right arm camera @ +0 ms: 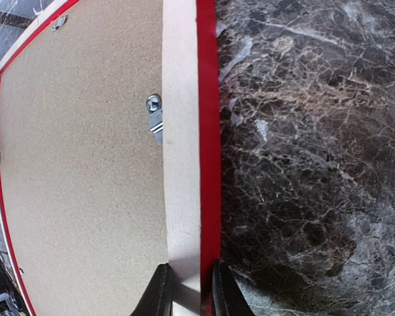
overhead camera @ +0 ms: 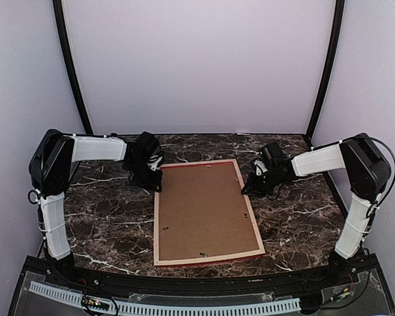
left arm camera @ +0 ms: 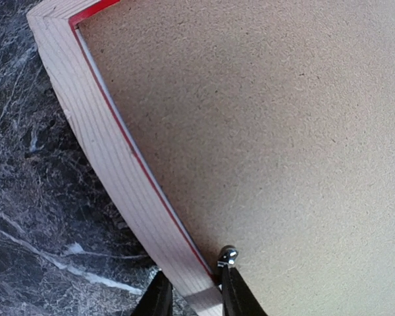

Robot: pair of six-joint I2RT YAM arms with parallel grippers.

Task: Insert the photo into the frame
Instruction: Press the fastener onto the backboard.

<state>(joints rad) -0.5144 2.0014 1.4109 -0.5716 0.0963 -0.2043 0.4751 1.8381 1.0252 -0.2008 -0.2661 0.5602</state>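
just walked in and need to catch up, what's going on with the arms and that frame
The frame lies face down on the marble table, pale wood back up, with the brown backing board sitting in it. The right gripper is clamped across the right rail near the far corner. The left gripper straddles the left rail near its far corner; whether it grips is unclear. The photo is not visible.

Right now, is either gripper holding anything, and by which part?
The pale-backed red wooden picture frame: right gripper pinches its right rail; left gripper straddles its left rail, grip unclear.
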